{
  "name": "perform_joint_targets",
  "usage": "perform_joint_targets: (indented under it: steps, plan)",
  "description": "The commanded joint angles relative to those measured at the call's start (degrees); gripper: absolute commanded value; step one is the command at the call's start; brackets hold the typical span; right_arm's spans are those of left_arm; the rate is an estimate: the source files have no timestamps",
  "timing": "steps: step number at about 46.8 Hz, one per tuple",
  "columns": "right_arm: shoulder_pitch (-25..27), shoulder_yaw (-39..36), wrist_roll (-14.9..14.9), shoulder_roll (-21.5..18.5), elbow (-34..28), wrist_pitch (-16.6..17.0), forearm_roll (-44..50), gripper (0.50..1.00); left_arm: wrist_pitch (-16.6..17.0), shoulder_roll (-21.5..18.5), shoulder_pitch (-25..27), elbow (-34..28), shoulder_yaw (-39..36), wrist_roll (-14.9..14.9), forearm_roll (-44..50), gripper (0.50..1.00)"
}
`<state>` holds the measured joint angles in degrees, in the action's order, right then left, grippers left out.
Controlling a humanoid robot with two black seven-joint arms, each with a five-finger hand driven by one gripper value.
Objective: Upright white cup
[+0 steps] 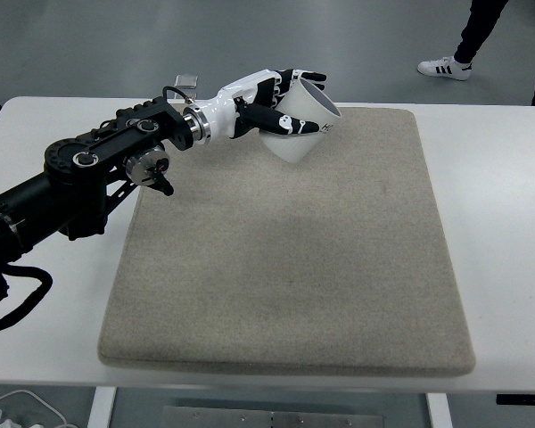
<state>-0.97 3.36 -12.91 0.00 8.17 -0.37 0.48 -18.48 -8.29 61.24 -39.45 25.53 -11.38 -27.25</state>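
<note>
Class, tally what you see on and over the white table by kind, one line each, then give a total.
White cup: 1
Beige mat: 1
Robot hand, gripping the tilted cup: 1
Total: 3

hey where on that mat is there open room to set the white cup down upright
Nearly the whole beige mat is bare: the centre, the near edge and the right side up to the white table. Only the far left and far middle are crowded, where the left hand holds the tilted white cup over the far middle.

The white cup (305,123) is tilted, mouth up and rightward, over the mat's far middle part.
</note>
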Motion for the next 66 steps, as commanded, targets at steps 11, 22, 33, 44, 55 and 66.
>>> perform_joint_targets:
  steps: [11, 22, 33, 44, 55, 66]
  plan:
    - [0.0, -0.02, -0.01, 0.0, 0.0, 0.01, -0.04, 0.93, -3.05, 0.12, -5.51, -0.01, 4.35, -7.95, 0.01, 0.673]
    - [0.0, -0.02, -0.01, 0.0, 0.0, 0.02, -0.04, 0.93, -5.24, 0.12, -7.71, 2.97, 4.71, -15.51, -0.34, 0.675]
    - [0.0, 0.06, -0.01, 0.0, 0.0, 0.02, 0.04, 0.93, -5.77, 0.21, -9.47, 4.29, 4.09, -23.62, -0.7, 0.686]
    - [0.0, -0.02, -0.01, 0.0, 0.0, 0.01, 0.04, 0.93, -5.6, 0.3, -10.53, 5.17, 3.91, -23.62, -5.43, 0.686]
    - [0.0, 0.06, -0.01, 0.0, 0.0, 0.02, -0.04, 0.93, -4.46, 0.3, -11.49, 5.79, 4.44, -23.62, -7.29, 0.686]
    - [0.0, 0.06, -0.01, 0.0, 0.0, 0.02, -0.04, 0.93, -1.12, 0.3, -12.55, 5.7, 4.09, -23.62, -7.37, 0.688]
